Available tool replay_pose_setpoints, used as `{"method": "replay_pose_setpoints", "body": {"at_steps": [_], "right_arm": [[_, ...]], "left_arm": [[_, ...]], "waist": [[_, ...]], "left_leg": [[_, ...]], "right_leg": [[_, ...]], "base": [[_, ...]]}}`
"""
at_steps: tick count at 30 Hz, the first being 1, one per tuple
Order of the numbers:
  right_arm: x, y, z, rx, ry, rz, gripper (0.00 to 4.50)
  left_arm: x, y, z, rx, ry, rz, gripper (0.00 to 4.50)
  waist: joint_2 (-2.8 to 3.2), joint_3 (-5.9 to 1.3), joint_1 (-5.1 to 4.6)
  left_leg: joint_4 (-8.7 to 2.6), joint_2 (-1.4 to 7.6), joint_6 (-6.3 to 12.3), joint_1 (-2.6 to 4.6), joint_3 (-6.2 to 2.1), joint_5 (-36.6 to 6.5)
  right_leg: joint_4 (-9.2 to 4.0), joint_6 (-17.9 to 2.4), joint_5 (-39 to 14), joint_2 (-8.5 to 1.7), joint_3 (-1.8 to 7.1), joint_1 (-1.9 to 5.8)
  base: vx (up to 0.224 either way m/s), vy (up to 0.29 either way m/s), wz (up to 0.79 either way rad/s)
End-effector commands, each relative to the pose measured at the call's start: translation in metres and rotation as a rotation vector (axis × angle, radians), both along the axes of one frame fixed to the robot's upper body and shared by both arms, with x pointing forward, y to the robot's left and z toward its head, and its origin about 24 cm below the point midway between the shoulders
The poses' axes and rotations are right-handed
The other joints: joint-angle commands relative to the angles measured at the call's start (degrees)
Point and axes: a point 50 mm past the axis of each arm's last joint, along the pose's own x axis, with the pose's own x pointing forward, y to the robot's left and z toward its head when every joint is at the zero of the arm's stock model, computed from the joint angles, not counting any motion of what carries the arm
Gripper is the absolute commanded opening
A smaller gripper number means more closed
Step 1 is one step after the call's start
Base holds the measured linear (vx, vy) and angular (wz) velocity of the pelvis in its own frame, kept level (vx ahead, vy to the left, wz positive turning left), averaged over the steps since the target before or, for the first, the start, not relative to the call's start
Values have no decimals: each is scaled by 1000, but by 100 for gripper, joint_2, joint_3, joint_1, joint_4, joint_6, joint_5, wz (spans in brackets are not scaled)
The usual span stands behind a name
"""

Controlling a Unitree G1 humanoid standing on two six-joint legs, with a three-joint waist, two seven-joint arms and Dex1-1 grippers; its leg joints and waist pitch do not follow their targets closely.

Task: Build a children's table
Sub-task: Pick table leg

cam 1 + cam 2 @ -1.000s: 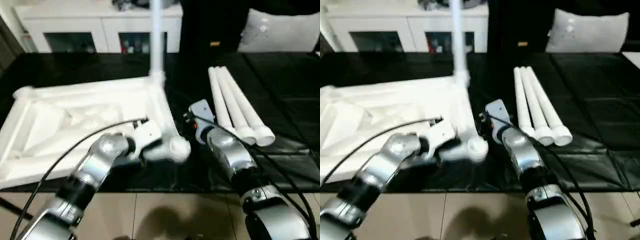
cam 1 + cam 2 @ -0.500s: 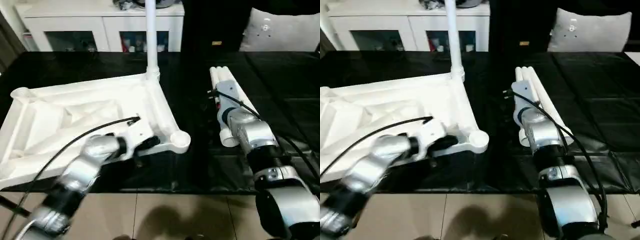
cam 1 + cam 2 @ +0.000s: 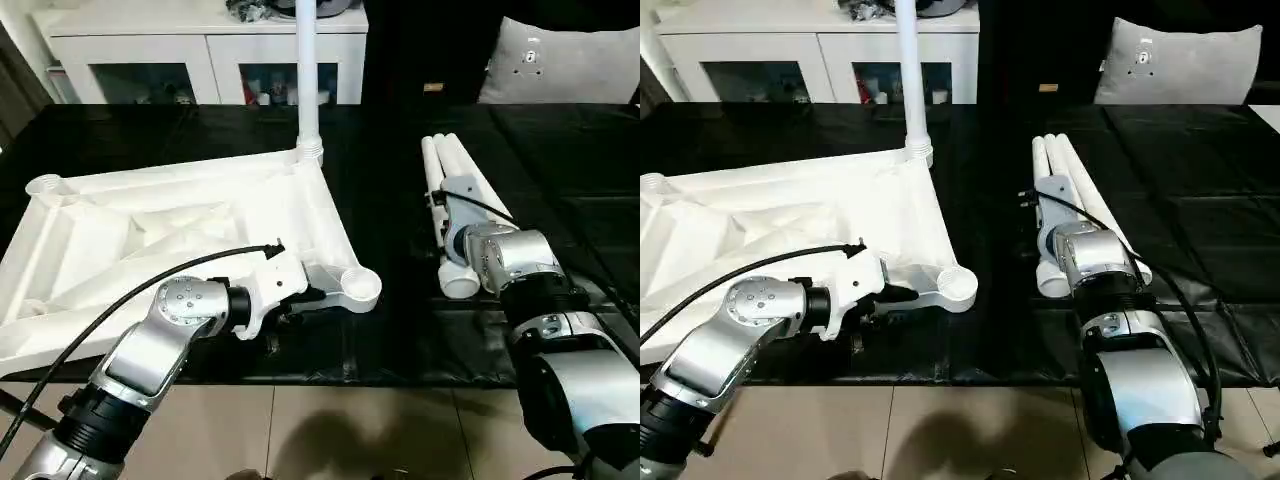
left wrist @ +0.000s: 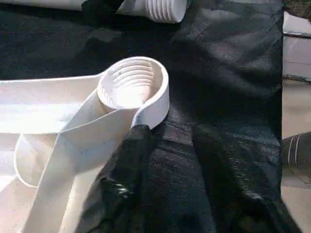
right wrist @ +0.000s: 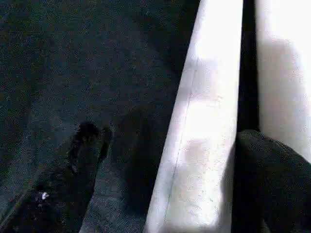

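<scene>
The children's table top (image 3: 180, 230) lies upside down on black cloth, ribs up. One leg (image 3: 308, 80) stands upright in its far right corner socket. Three loose legs (image 3: 440, 165) lie side by side to the right. My left gripper (image 4: 175, 141) is open at the near right socket (image 4: 133, 85). One of its fingers (image 4: 133, 150) rests against the rim just below that socket, and only cloth lies between the two. My right gripper (image 5: 170, 141) is open over the loose legs, its fingers (image 5: 82, 145) straddling one leg (image 5: 204, 121) without closing on it.
A white cabinet (image 3: 200, 50) with glass doors stands behind the work. A grey cushion (image 3: 560, 70) sits at the back right. The black cloth (image 3: 570, 200) ends at a front edge, with tiled floor (image 3: 330, 420) below. A threaded leg end (image 4: 165, 7) lies beyond the socket.
My left gripper's fingers have spread apart beside the near right socket. My right arm has swung to the right, from beside the table top to over the loose legs.
</scene>
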Motion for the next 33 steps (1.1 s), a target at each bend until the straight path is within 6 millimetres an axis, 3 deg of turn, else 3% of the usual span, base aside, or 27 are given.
{"method": "replay_pose_setpoints", "body": {"at_steps": [1, 7, 9, 11, 26, 33], "right_arm": [[-3, 2, -5, 47, 55, 1, 450], [-7, 1, -12, 90, 106, 6, 377], [-8, 1, -13, 103, 116, 6, 373], [-9, 1, -15, 112, 127, 10, 347], [-12, 6, -20, 153, 147, 42, 217], [-8, 11, -16, 260, 37, 42, 182]], "left_arm": [[1, 0, 7, 4, -19, 0, 207], [3, 0, 9, 15, -25, 15, 258], [3, 1, 9, 19, -23, 18, 260], [4, 0, 9, 23, -23, 22, 297], [6, 0, 10, 26, -31, 39, 426], [17, 3, 13, 3, -67, 150, 450]], "waist": [[-25, -392, 26], [-19, -385, 40], [-23, -392, 43], [-26, -387, 42], [-20, -394, 56], [-16, -394, 47]], "left_leg": [[-353, 109, 58, 17, -10, -711], [-356, 115, 28, 26, -9, -785], [-356, 116, 25, 26, -13, -760], [-355, 114, 27, 18, -12, -766], [-352, 116, 40, 21, -15, -759], [-355, 118, 40, 17, -19, -798]], "right_leg": [[-356, -1179, -868, -382, 258, 364], [-368, -1181, -960, -384, 255, 356], [-366, -1167, -973, -385, 253, 362], [-370, -1177, -980, -388, 252, 363], [-370, -1175, -1005, -391, 246, 362], [-376, -1154, -997, -396, 249, 363]], "base": [[0, 0, 0], [0, 0, 0], [0, 0, 0], [0, 0, 0], [0, 0, 0], [0, 0, 0]]}}
